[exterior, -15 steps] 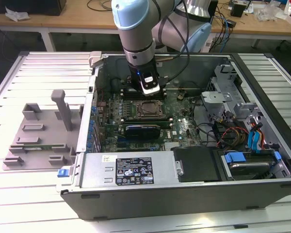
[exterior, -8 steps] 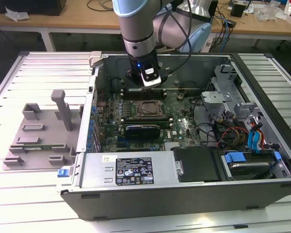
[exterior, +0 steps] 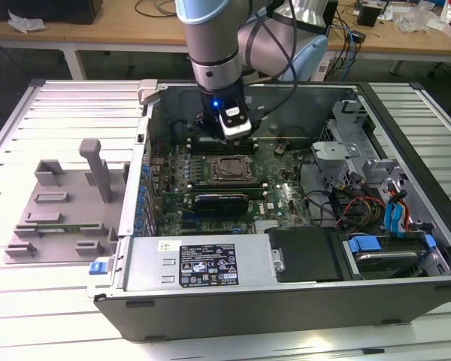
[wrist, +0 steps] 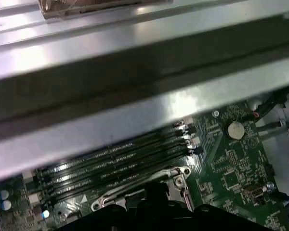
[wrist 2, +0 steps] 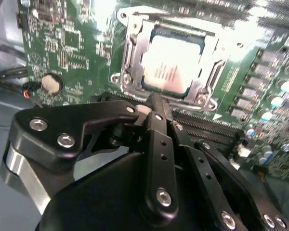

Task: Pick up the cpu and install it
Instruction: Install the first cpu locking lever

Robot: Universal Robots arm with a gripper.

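The cpu (wrist 2: 171, 65) lies flat in the metal-framed socket (wrist 2: 127, 62) on the green motherboard, its shiny silver top catching the light. In the exterior view the socket (exterior: 229, 170) sits mid-board inside the open computer case. My gripper (wrist 2: 153, 101) hangs just above the board beside the socket's edge, next to the black memory slots (wrist: 115, 163). Its fingers meet at the tip and hold nothing. From outside, the gripper (exterior: 234, 139) shows just behind the socket, under the arm's wrist. Its dark tip (wrist: 154, 199) is also in the first wrist view.
A grey plastic tray (exterior: 60, 214) with upright posts lies on the slatted table at the exterior view's left. The case wall (exterior: 139, 180) stands close to the board. A power supply (exterior: 203, 263) sits in front. Cables and a drive cage (exterior: 361, 173) are at the exterior view's right.
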